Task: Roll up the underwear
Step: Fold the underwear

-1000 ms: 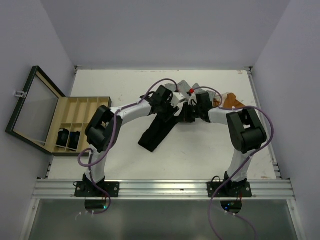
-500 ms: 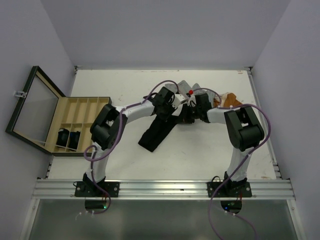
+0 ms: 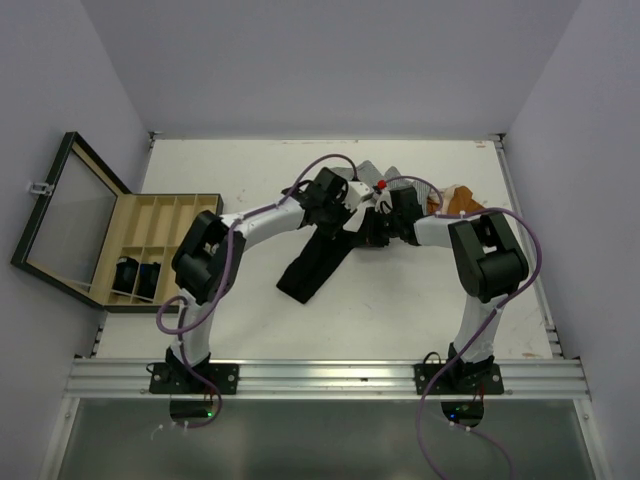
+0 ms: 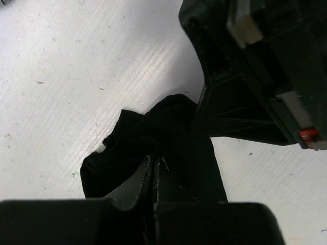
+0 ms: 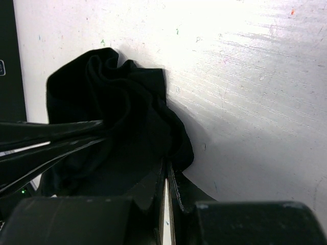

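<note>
The black underwear [image 3: 312, 262] lies on the white table [image 3: 420, 300], well to the right of the open wooden box [image 3: 165, 215]. It is a long dark strip running on a slant away from the arms' bases, and its far end is bunched into soft folds. Both pincers meet at that bunched end. The left pincer [image 4: 155, 162] is pinched tight on a fold of the black cloth, with the left arm [image 3: 260, 220] reaching across from the box side. The right pincer [image 5: 166, 173] is closed to a sliver on the cloth's edge and faces the left one, the right arm [image 3: 485, 255] bent sharply at the elbow. Farther right of the box lie a grey striped garment [image 3: 368, 172] and an orange-brown garment [image 3: 462, 200]. Two black rolls [image 3: 140, 277] sit in the box's near compartments.
</note>
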Robot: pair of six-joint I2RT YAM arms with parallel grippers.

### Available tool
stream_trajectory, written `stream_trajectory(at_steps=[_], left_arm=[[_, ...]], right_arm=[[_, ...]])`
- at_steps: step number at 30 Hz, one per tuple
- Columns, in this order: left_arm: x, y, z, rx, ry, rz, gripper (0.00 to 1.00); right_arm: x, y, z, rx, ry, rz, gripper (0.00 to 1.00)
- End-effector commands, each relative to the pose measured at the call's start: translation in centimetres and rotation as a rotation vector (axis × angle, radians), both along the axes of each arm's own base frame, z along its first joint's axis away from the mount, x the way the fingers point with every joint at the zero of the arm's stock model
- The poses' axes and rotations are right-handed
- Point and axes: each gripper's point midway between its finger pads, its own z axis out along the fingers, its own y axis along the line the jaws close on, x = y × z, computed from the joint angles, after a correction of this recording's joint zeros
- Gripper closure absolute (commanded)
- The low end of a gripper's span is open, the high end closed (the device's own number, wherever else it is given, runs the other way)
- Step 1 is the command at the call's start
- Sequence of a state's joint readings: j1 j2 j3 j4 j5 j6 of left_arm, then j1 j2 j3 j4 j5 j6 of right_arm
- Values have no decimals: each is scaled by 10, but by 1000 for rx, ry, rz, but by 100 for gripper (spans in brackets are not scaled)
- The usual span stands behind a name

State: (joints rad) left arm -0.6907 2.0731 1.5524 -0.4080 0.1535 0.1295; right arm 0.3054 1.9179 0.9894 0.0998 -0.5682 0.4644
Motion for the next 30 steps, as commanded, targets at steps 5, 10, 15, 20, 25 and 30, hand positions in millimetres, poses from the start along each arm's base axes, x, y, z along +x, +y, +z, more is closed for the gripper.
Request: stream_trajectory(at_steps=[5, 10, 15, 20, 25, 30], left_arm=[[-9, -22, 49, -103, -27, -37, 100], [-21, -31, 36, -107, 16, -67, 100], [-23, -37, 18, -100, 29, -74, 100], [-17, -35, -3, -69, 33, -63, 100], [-13, -34, -16, -59, 39, -51, 100], [-10, -34, -12, -75, 38, -44, 83]], right_arm=[[9, 0, 1, -2, -41, -3, 91], [8, -1, -1, -3, -38, -4, 91], [7, -1, -2, -4, -36, -2, 91], [5, 0, 4, 3, -38, 8, 90], [0, -1, 11, 9, -33, 9, 89], [-5, -3, 23, 5, -41, 16, 89]])
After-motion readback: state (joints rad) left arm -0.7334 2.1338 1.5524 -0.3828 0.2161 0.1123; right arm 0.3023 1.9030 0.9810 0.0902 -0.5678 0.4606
